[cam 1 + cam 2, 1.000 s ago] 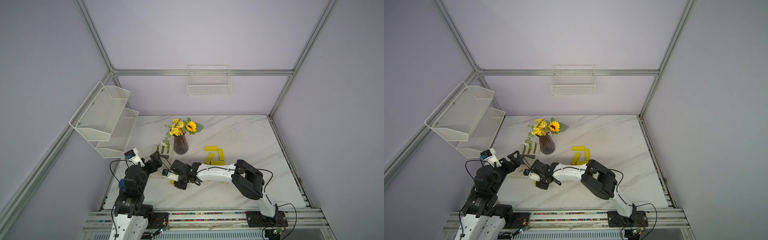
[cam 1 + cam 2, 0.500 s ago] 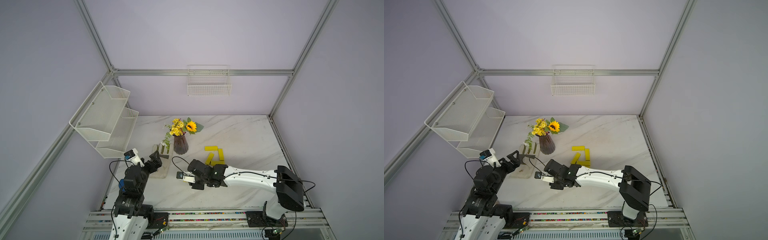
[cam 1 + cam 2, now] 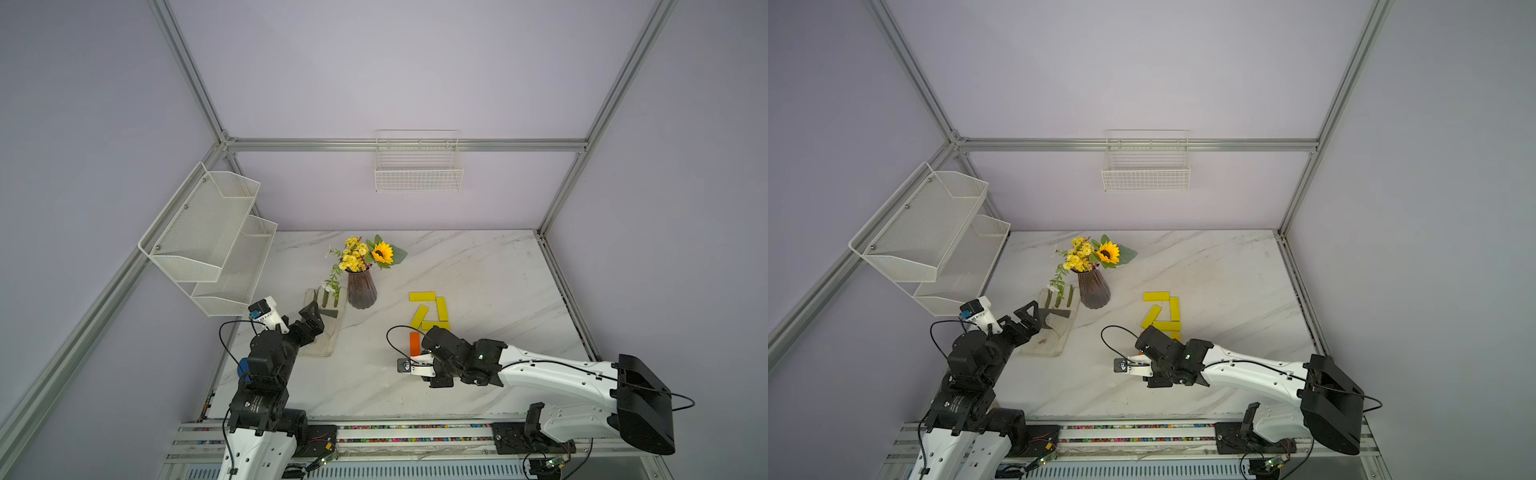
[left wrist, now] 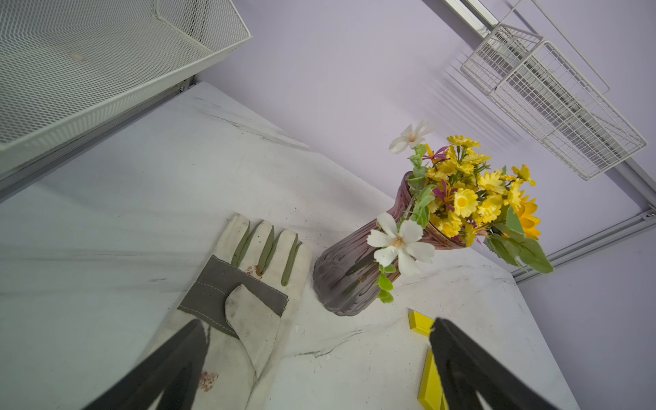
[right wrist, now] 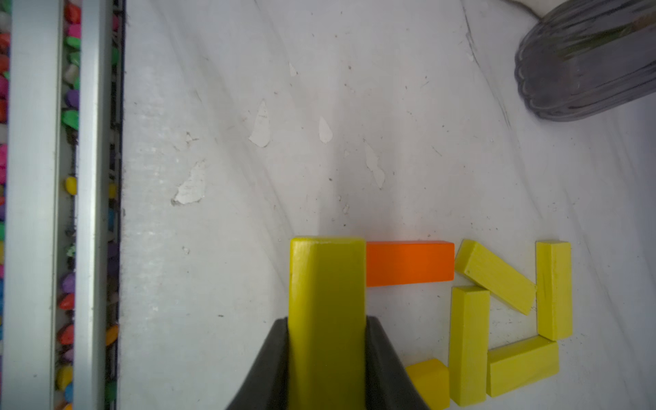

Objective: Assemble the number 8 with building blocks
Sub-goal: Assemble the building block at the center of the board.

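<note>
Yellow block (image 5: 326,277) is being clamped by the right gripper (image 5: 326,319) beside the orange block (image 5: 410,263), likely to close the lower loop, while the left gripper (image 4: 317,323) is hanging open.

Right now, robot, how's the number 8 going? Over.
Right end effector shut on yellow block; left end effector open, empty. Number 8 unfinished, one bar crooked. Vase stands apart.

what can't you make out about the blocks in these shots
Held yellow block: covered by the right gripper in both top views.
Yellow block beside the finger: right wrist view, cut by finger and frame edge.
Orange block: near end behind the right gripper in a top view.
</note>
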